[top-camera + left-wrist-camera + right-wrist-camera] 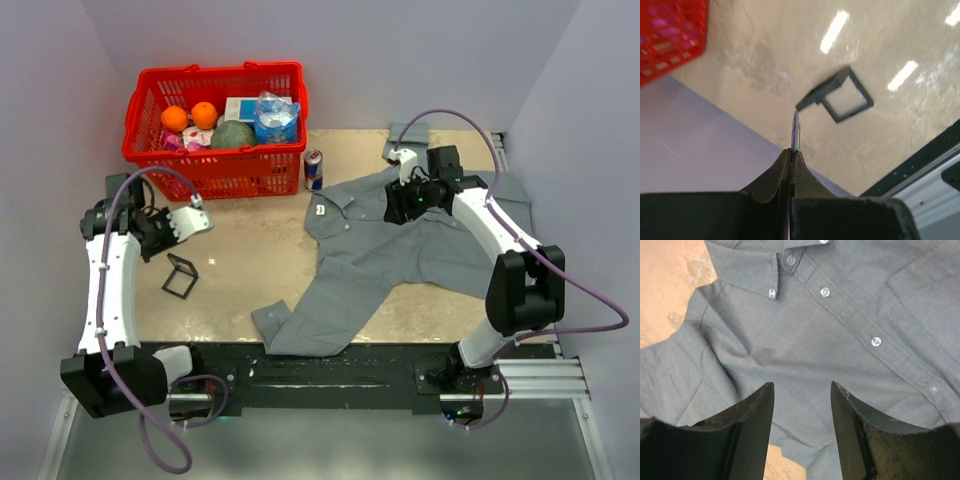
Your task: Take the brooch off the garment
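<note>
The garment (385, 255) is a grey button-up shirt spread over the right half of the table, with its collar (747, 267) and button placket (850, 315) in the right wrist view. My right gripper (802, 387) hovers part open well above the shirt's chest, beside the placket, with nothing between its fingers; from above it sits near the collar (400, 205). My left gripper (794, 150) is off to the left over bare table, shut, with a thin pale sliver (796, 127) sticking out edge-on from its tips. I cannot tell what the sliver is, or whether it is the brooch.
A red basket (215, 175) with fruit and packets stands at the back left, a drink can (313, 170) beside it. A small black square frame (180, 277) lies on the table below my left gripper. A grey cloth piece (407, 133) lies at the back right. Walls close in on both sides.
</note>
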You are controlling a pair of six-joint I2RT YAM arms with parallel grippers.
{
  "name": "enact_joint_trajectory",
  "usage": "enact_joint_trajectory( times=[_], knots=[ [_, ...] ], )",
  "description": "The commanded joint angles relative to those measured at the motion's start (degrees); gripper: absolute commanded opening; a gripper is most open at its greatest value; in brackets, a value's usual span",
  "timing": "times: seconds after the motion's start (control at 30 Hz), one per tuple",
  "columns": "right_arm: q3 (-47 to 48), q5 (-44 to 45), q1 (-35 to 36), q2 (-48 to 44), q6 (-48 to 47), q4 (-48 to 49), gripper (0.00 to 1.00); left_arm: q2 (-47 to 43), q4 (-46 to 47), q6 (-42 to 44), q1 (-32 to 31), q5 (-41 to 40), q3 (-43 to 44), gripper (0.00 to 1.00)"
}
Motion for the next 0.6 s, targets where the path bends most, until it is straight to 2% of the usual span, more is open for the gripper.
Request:
enact_joint_trajectory(
  times=[0.0, 0.07, 0.2, 0.37, 0.57],
  knots=[
    [4.2, -3.3, 0.6, 0.4, 2.7, 2.9, 0.53, -2.7, 1.9, 16.2, 9.4, 2.2, -6.7, 0.0],
    [4.5, -3.2, 1.0, 0.5, 2.6, 2.8, 0.53, -2.1, 2.8, 20.1, 12.4, 5.0, -9.7, 0.0],
    [4.1, -2.8, 1.2, 0.1, 2.0, 2.0, 0.53, -1.3, 2.0, 30.1, 13.3, 9.0, -14.2, 0.0],
    [3.2, -2.2, 1.6, -1.4, 0.5, 0.7, 0.53, -4.4, 9.9, 39.1, 13.3, 10.7, -23.4, 0.0],
    [6.2, -0.9, 2.0, -0.9, -1.8, -3.6, 0.53, -5.2, 19.9, 40.3, 13.3, 13.0, -29.0, 0.0]
  ],
)
